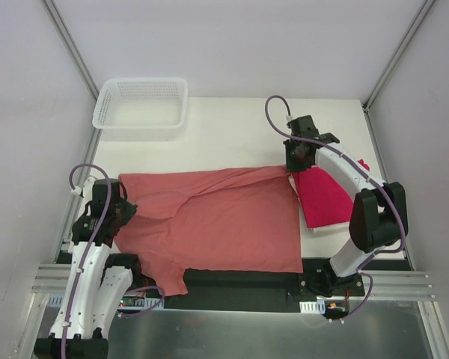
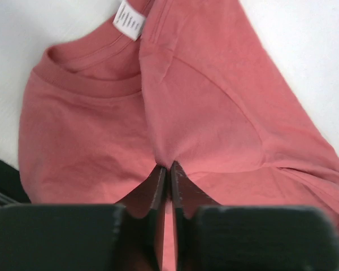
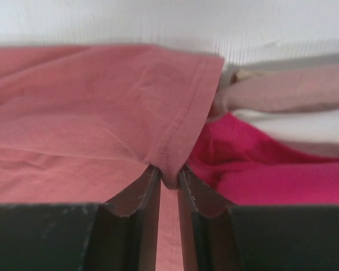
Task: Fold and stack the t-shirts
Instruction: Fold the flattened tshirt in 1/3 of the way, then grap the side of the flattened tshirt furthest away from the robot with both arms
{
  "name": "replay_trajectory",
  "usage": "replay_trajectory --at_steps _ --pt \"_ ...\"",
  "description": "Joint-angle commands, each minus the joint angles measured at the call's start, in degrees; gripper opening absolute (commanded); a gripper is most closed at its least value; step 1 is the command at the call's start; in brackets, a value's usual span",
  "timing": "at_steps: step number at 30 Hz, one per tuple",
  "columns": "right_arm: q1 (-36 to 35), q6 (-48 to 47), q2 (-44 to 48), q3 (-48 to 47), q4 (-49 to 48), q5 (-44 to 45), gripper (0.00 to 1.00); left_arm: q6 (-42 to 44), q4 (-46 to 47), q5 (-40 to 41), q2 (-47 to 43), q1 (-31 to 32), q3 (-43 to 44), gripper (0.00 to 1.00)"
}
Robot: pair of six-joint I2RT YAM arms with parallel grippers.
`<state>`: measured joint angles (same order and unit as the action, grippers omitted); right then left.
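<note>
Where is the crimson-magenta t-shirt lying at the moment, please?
In the top view the crimson-magenta t-shirt lies on the right side of the table, partly under the right arm, just right of the spread salmon-pink t-shirt.

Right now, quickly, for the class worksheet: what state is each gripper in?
Left gripper: closed, pinching a fold of the salmon-pink t-shirt.
Right gripper: closed on the same shirt's hemmed edge.

A robot lab cell: white panel walls [image 1: 232, 45], aluminium rail [image 1: 413, 284], table-mounted arms [image 1: 343, 166].
</note>
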<state>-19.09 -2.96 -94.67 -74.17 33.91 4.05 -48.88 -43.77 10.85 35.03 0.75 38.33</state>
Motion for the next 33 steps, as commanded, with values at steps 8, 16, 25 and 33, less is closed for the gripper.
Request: replay_trajectory --at_steps 8,16,25,33 --pt "-0.16 2.79 11.44 5.53 1.77 -1.94 0.73 -0.78 -7.65 -4.35 -6.11 -0.05 0.87 0.78" --pt "-2.52 1.56 12.59 2.02 1.07 -7.04 1.00 1.07 -2.04 -7.59 0.56 0.04 3.43 0.99" --pt "-10.35 1.38 0.13 -7.21 2.30 -7.39 0.97 5.11 16.51 -12.00 24.54 -0.05 5.25 0.99" --pt "-11.05 4.35 -12.19 -10.47 2.30 -6.43 0.97 6.34 20.13 -7.62 48.01 -0.05 11.94 0.99"
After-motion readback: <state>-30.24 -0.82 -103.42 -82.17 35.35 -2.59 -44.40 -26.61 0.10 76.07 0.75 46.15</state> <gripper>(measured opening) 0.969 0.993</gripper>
